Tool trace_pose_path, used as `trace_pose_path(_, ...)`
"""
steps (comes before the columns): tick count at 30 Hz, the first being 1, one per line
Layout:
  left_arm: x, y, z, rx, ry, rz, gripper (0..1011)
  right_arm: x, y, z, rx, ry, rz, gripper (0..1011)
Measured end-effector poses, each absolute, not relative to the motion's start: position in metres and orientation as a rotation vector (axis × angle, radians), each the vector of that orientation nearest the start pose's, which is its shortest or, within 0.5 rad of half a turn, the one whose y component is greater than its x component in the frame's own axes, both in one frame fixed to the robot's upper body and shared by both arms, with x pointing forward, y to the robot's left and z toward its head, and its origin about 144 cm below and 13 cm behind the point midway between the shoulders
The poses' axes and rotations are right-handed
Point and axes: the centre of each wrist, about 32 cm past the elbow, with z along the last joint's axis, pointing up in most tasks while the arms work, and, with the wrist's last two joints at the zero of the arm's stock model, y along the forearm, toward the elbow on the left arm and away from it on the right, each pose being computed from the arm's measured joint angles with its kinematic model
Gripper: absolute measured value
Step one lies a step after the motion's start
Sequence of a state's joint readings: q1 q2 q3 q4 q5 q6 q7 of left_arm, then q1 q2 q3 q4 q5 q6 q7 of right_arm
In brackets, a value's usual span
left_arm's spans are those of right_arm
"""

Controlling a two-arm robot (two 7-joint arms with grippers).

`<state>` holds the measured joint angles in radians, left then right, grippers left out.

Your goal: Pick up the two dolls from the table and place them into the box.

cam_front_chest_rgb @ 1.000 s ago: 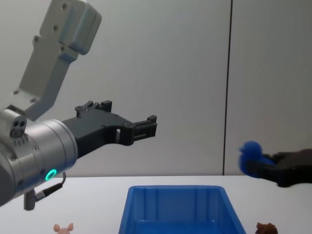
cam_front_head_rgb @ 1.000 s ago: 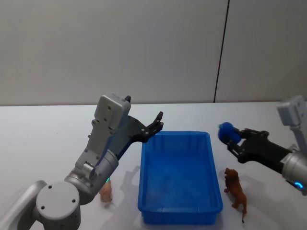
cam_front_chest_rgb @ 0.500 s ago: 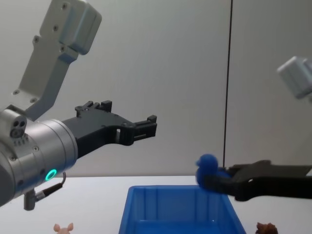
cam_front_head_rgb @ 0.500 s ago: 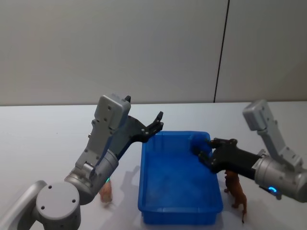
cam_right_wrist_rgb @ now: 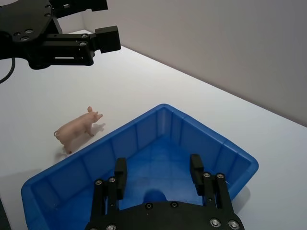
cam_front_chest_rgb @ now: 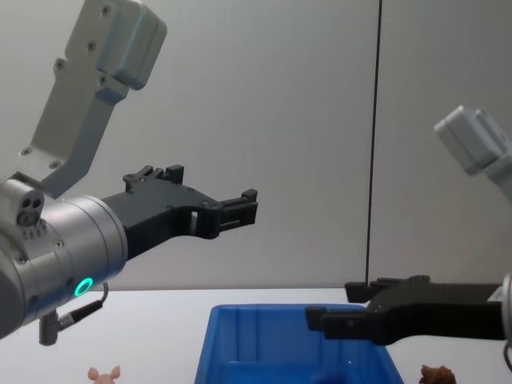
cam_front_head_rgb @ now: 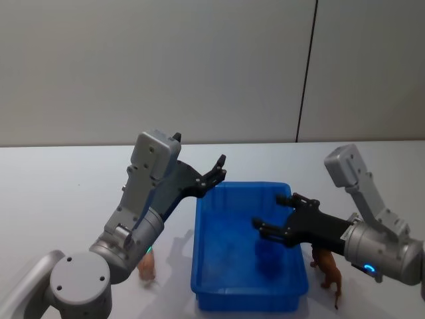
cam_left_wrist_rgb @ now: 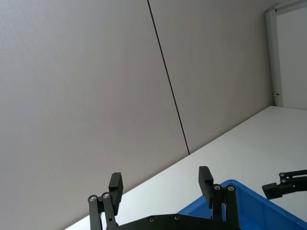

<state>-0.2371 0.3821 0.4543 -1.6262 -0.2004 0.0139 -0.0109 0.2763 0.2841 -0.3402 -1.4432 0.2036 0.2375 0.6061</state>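
Note:
The pale pink doll (cam_front_head_rgb: 147, 266) (cam_right_wrist_rgb: 76, 130) (cam_front_chest_rgb: 104, 374) stands on the white table (cam_front_head_rgb: 60, 199), left of the blue box (cam_front_head_rgb: 199, 266) (cam_right_wrist_rgb: 120, 143) (cam_front_chest_rgb: 264, 314). On the table just right of the box stands the dark brown doll (cam_front_head_rgb: 327, 262) (cam_front_chest_rgb: 436, 373). My right gripper (cam_front_head_rgb: 271, 212) (cam_right_wrist_rgb: 158, 170) (cam_front_chest_rgb: 332, 306) hangs open over the box's right half, nothing between its fingers. Below it a small blue toy (cam_front_head_rgb: 269, 256) (cam_right_wrist_rgb: 153, 195) lies on the box floor. My left gripper (cam_front_head_rgb: 218, 171) (cam_left_wrist_rgb: 160, 182) (cam_front_chest_rgb: 248, 206) is open, raised above the box's far left corner.
A grey wall with a dark vertical seam (cam_front_head_rgb: 305, 73) stands behind the table. Bare tabletop stretches to the left and beyond the box. My left forearm (cam_front_head_rgb: 143, 212) rises above the pink doll.
My right gripper carried the blue toy leftward over the box, lowered and opened; the toy now lies inside the box. The left arm has not moved.

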Motion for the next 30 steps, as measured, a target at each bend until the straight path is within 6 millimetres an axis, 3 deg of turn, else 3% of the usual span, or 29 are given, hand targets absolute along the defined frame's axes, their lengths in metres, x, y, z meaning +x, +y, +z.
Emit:
trace_pose_path(9,0.492,0.198,1.204,0.061,-0.267,1.124,1001,0.516,-0.232,1.182,-0.219,0.061,-0.742,1001)
trace_pose_path(30,0.492,0.198,1.204,0.061,-0.268,1.124,1001,0.484,-0.280,1.178,-0.236,0.127,-0.864,1001)
